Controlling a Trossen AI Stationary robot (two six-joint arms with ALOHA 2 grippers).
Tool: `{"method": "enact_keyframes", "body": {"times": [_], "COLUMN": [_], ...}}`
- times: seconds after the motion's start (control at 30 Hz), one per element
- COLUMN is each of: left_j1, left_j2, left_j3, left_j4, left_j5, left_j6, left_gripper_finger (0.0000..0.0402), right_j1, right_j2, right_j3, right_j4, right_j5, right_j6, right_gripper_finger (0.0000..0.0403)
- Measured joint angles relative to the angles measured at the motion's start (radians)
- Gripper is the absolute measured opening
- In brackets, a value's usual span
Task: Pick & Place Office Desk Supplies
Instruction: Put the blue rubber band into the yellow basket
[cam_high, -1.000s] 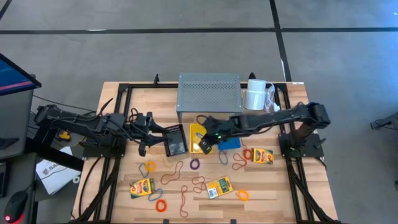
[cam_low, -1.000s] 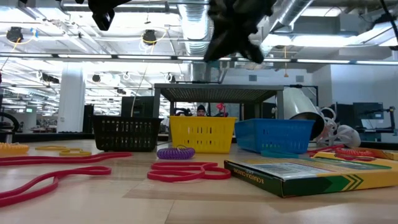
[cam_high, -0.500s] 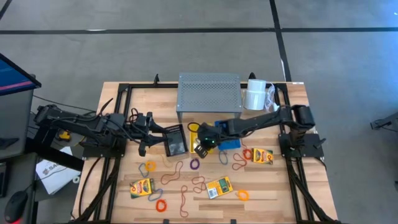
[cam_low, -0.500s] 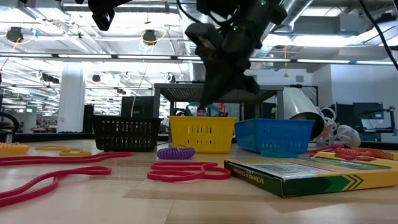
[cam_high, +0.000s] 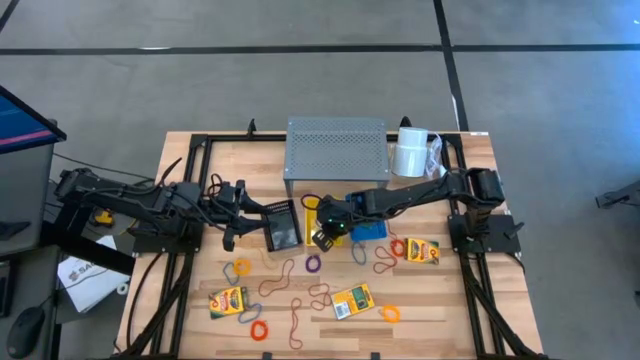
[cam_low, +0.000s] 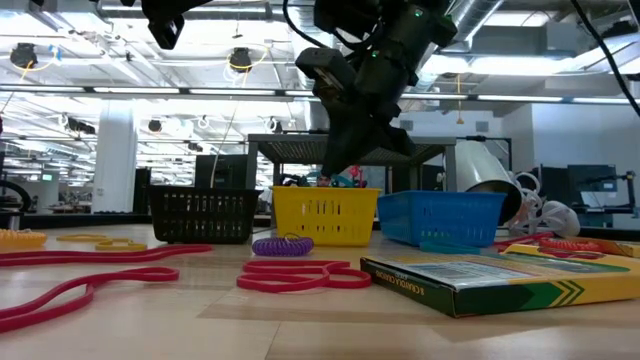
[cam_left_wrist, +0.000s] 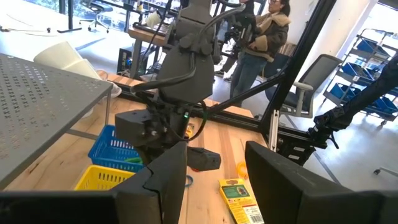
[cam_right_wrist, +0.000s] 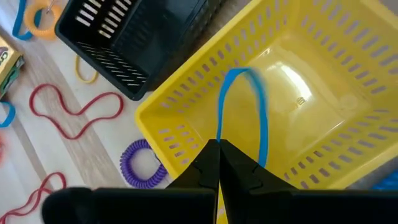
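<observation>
blue band (cam_right_wrist: 258, 112) blurred | yellow basket (cam_right_wrist: 323, 74) cut off; box labels unreadable

The right arm stretches leftward across the table, its wrist angled down, and the right gripper (cam_right_wrist: 219, 151) has its fingers pinched together. The left arm reaches toward the table's middle, left gripper (cam_left_wrist: 214, 165) fingers parted, holding nothing.

Blue rubber band (cam_right_wrist: 244, 118) dangles from the shut right claw (cam_right_wrist: 218, 151).
</observation>
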Motion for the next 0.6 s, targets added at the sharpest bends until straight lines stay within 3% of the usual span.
{"method": "enact_keyframes", "body": {"times": [0.4,0.6], "left_j1": [0.000,0.000], "left_j2": [0.000,0.000], "left_j3": [0.000,0.000], "left_j4": [0.000,0.000], "left_j5": [0.000,0.000], "left_j6": [0.000,0.000], "left_gripper_finger": [0.0159,0.0159], "right_j1": [0.000,-0.005], "right_j2": [0.000,0.000], "right_j3": [0.000,0.000], "right_j4": [0.000,-0.001], "right_j5": [0.003,0.004], "right_j6": [-0.002,0.000], "right_gripper_finger": [0.0003,0.0060]}}
